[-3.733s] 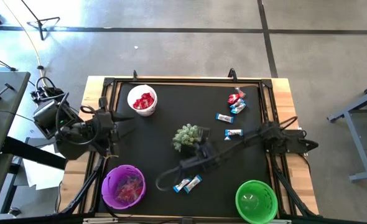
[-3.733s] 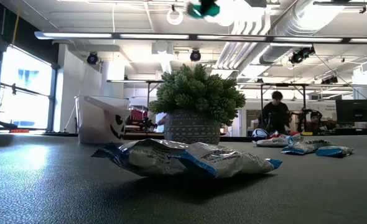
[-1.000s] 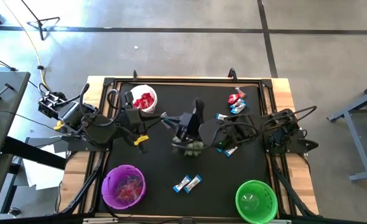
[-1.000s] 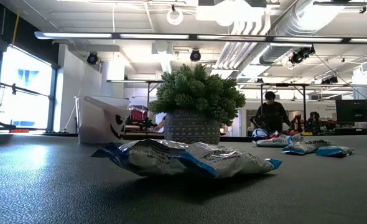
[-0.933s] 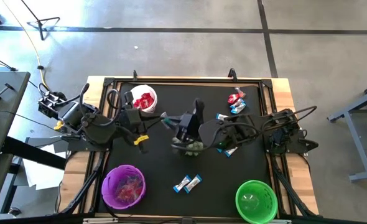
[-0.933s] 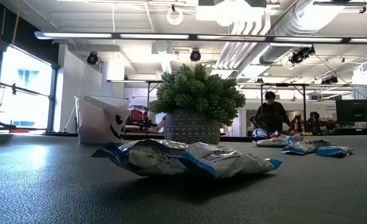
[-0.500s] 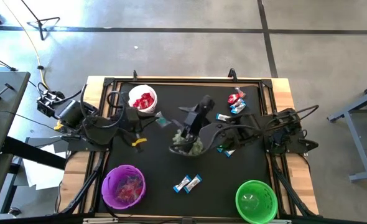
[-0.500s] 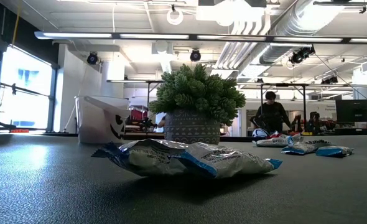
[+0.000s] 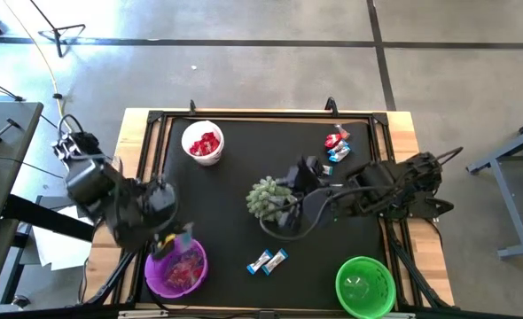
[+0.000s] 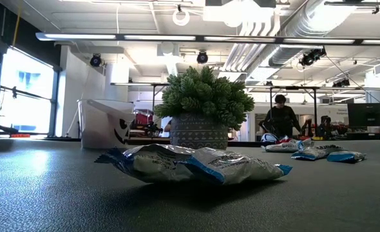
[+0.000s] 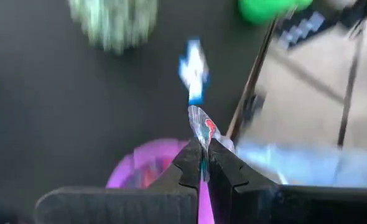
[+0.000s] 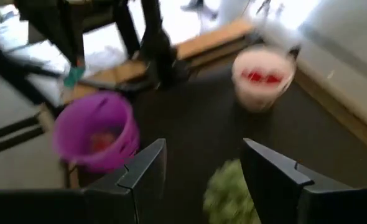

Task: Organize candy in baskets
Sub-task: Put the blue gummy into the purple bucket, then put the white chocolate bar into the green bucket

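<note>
My left gripper [image 9: 180,239] hangs over the purple basket [image 9: 175,266], shut on a small clear wrapped candy [image 11: 202,127] with a red mark. My right gripper [image 12: 202,168] stands open with nothing between its fingers, above the table's middle beside the potted plant [image 9: 266,197]. Red candy lies in the white basket [image 9: 203,142]. A blue-and-silver pair of candy [image 9: 268,260] lies on the mat near the front. More candy [image 9: 337,146] lies at the far right. The green basket [image 9: 365,285] stands at the near right. My left gripper pinches one end of the candy's wrapper [image 11: 203,144] between its two fingertips. The rest of the wrapper sticks out past the fingertips. The fingers slant down from the table's left side, and the candy is lifted clear, above the purple basket [image 11: 143,165].
The plant [image 10: 203,106] stands in the middle of the black mat, between the baskets. The right arm and a loop of its cable [image 9: 288,221] stretch over the mat's right half. A raised frame [image 9: 244,113] runs around the mat. A person stands far behind the table.
My left gripper has swung from the table's middle toward the near left edge, turning and tipping downward, and has carried the candy over the purple basket. My right gripper has drawn back a little toward the right edge, uncovering the plant.
</note>
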